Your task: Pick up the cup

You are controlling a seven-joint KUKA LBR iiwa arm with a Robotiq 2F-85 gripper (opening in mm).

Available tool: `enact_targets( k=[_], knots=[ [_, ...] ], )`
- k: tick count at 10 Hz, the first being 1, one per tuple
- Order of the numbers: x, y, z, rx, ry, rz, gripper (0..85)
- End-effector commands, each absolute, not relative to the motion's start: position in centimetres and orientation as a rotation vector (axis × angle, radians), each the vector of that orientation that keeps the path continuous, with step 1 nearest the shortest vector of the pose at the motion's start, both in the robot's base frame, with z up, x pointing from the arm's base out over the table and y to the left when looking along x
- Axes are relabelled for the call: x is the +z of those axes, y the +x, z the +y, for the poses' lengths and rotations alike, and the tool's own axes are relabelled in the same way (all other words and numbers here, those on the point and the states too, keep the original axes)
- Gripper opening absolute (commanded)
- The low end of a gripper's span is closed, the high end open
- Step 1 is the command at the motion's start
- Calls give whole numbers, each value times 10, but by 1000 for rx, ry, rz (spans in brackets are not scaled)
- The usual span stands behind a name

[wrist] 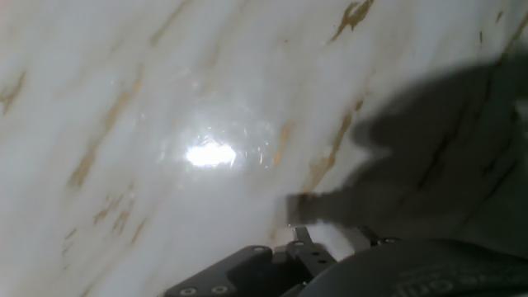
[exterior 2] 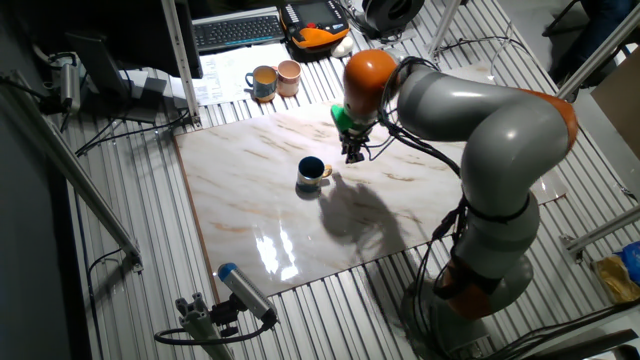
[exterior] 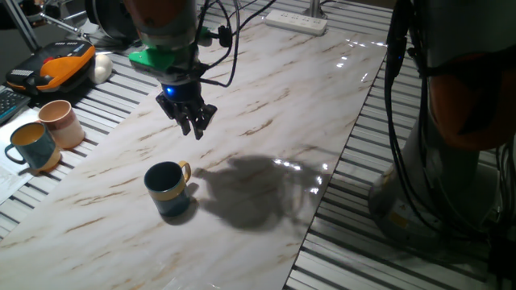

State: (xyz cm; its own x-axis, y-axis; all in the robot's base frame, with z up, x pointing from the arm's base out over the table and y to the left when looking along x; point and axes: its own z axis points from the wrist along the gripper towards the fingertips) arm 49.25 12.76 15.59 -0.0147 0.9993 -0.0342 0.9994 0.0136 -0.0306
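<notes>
No legible text, labels, brands or numbers in any view, except a bit of lettering on the gripper's housing. Checked the likely spots: the keyboard (exterior 2: 235,30) and the orange-black device (exterior 2: 318,24) beyond the gripper (exterior 2: 354,155) are too small and blurred to read. In the hand view there are faint embossed marks on the dark housing (wrist: 429,276) at the bottom edge, but only "…ve Grip…" can be made out. The marble tabletop (exterior: 266,105) shows only veining.
</notes>
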Motion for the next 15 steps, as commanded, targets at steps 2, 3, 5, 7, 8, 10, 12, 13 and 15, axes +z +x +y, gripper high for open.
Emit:
enact_targets(
  k=[2,3,5,7,8,10,12,13,15],
  knots=[
    [154,489,130,-113,2192,2241,340],
    [153,488,131,-157,2194,2237,340],
    [153,486,132,-115,2161,2268,340],
    [151,487,131,-92,2149,2280,340],
    [151,487,131,-136,2146,2279,340],
    [151,487,131,-88,2161,2270,340],
    [151,487,131,16,2188,2250,340],
    [151,487,131,30,2190,2249,340],
    [151,487,131,61,2192,2247,340]
  ],
)
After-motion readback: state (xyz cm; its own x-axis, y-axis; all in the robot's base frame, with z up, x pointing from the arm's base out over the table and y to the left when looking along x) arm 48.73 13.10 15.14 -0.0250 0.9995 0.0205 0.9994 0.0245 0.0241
